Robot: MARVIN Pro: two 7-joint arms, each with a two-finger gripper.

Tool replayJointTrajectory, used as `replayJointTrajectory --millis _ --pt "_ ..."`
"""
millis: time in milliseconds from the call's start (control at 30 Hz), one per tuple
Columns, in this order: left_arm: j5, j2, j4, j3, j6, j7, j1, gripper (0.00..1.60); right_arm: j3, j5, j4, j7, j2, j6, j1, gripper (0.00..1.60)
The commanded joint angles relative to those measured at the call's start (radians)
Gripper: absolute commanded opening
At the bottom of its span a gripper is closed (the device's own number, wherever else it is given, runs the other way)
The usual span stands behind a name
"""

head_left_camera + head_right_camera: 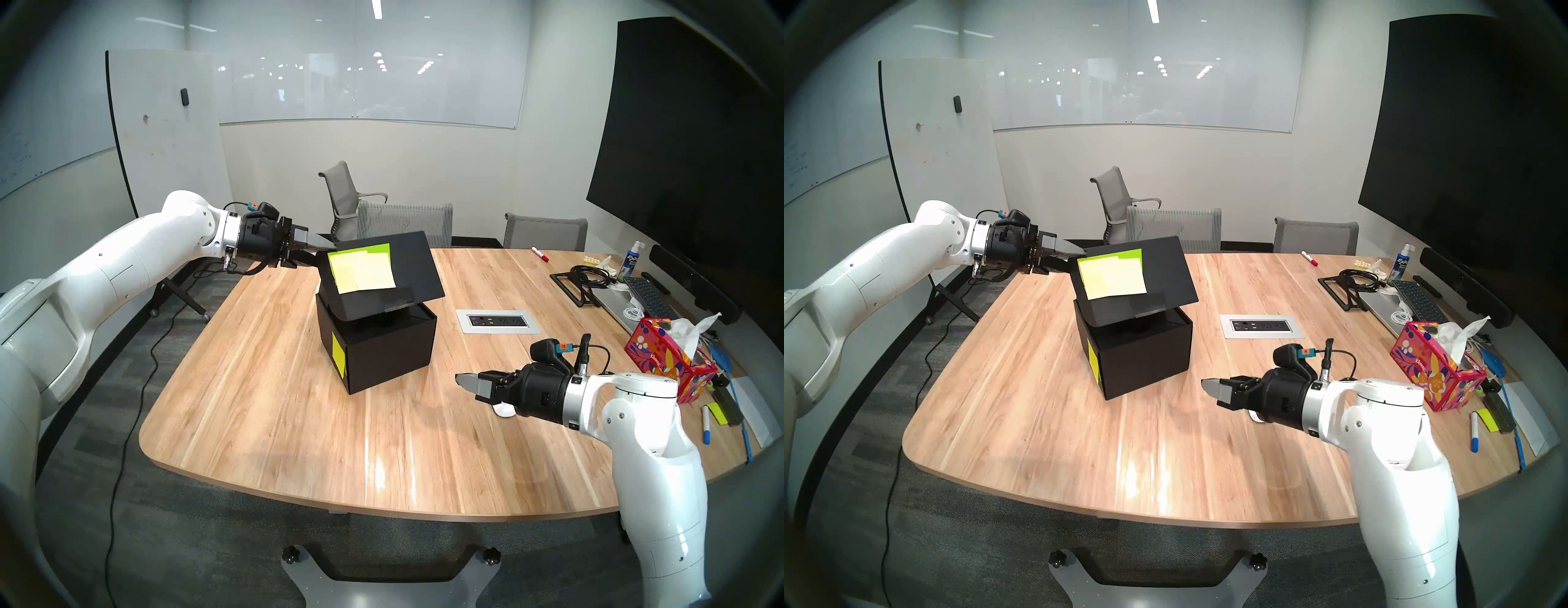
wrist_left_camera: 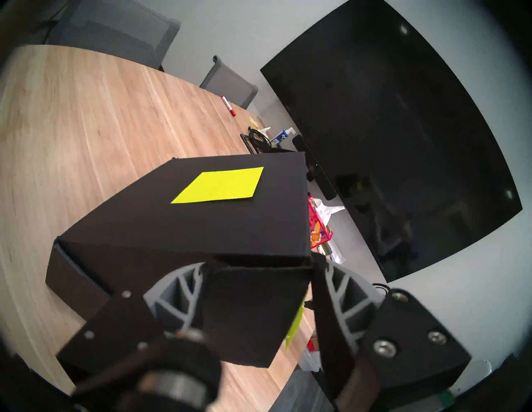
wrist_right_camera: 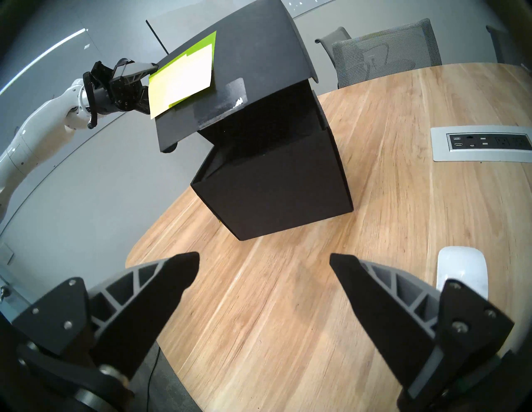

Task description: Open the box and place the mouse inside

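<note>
From my remote seat I see the left gripper (image 1: pixel 306 254) at the left of the head view, its jaws pinching the front flap of the box's lid (image 1: pixel 394 263). The lid is raised and tilted, hinged along the far edge, so the top of the box (image 1: pixel 384 352) gapes toward me. The box is a large matte black cardboard cube standing near the middle of the wooden tabletop (image 1: pixel 297 424). Pale yellow and yellow-green sticky notes (image 1: pixel 364 269) cover the lifted flap, and another yellow-green note (image 1: pixel 339 356) sits on the box's left side wall. In the left wrist view a bright yellow note (image 2: pixel 218 185) lies on the black panel beyond the fingers (image 2: pixel 178 296). Inside the opening I make out only darkness.

Further right, the right gripper (image 3: pixel 263 267) hangs above the tabletop with its jaws spread wide and nothing between them. The mouse (image 3: pixel 463 270), small, smooth, white and low, lies on the tabletop just beside the right finger, well apart from the box. A red floral tissue box (image 1: pixel 668 361) stands at the far right edge.
</note>
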Motion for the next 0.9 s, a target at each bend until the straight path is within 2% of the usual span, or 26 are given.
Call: replayJointTrajectory --millis 0,200,500,867 --pt "-0.058 -0.115 0.114 -0.013 -0.002 0.035 -0.086 0.00 -0.002 0.002 -0.016 0.002 0.002 -0.003 0.007 1.60" --pt "-0.100 -0.183 0.230 -0.011 -0.002 0.093 -0.116 0.00 -0.002 0.002 -0.016 0.002 0.002 -0.003 0.007 1.60" --pt "-0.146 -0.218 0.322 -0.001 -0.002 0.121 -0.147 0.00 -0.002 0.002 -0.016 0.002 0.002 -0.003 0.007 1.60" --pt "-0.189 -0.307 0.475 0.000 -0.002 0.251 -0.192 0.00 -0.002 0.001 -0.016 0.003 0.002 -0.003 0.007 1.60"
